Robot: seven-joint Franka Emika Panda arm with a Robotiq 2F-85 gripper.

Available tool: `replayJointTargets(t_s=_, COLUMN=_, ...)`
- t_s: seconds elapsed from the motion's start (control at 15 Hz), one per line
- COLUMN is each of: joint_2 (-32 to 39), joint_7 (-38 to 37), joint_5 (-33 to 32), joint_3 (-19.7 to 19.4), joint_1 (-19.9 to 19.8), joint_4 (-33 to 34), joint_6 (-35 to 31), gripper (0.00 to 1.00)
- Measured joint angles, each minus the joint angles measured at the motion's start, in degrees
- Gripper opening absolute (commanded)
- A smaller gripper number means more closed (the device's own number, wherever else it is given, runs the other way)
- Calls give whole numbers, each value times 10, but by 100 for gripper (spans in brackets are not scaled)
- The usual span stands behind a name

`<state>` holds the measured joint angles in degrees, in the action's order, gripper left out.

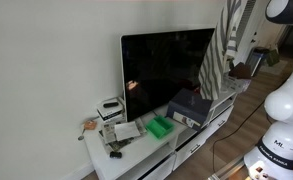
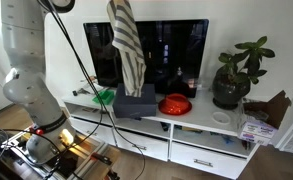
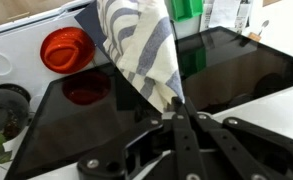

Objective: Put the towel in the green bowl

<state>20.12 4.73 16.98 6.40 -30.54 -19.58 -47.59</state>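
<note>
A grey and white striped towel [image 1: 218, 55] hangs high in front of the black TV; it shows in both exterior views [image 2: 129, 45]. In the wrist view my gripper [image 3: 176, 112] is shut on the towel's top [image 3: 141, 45]. In both exterior views the gripper itself is above the picture's top edge. The green bowl [image 1: 161, 126] sits on the white TV stand, low and to one side of the towel's hanging end [image 2: 104, 96]. In the wrist view only a bit of the green bowl [image 3: 189, 8] shows at the top edge.
A red bowl [image 2: 175, 104] and a grey box [image 2: 136, 103] lie on the stand [image 2: 201, 125] below the TV [image 2: 171, 50]. A potted plant [image 2: 234, 70] and a white plate [image 2: 222, 117] stand at one end. A white device [image 1: 111, 108] stands at the other.
</note>
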Motion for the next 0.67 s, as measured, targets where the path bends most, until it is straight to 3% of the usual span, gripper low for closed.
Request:
replayJointTargets(t_s=0.2, joint_2=-36, joint_7=0, joint_5=-5, joint_3=14, joint_1=40, joint_4=-36, joint_6=2, gripper=0)
replayJointTargets(t_s=0.4, joint_2=-58, joint_7=4, joint_5=-5, joint_3=4, joint_1=94, joint_4=-43, joint_6=2, gripper=2)
replayJointTargets(t_s=0.67, joint_2=-63, joint_7=8, joint_5=-6, joint_3=-2, joint_1=107, joint_4=-42, joint_6=2, gripper=2)
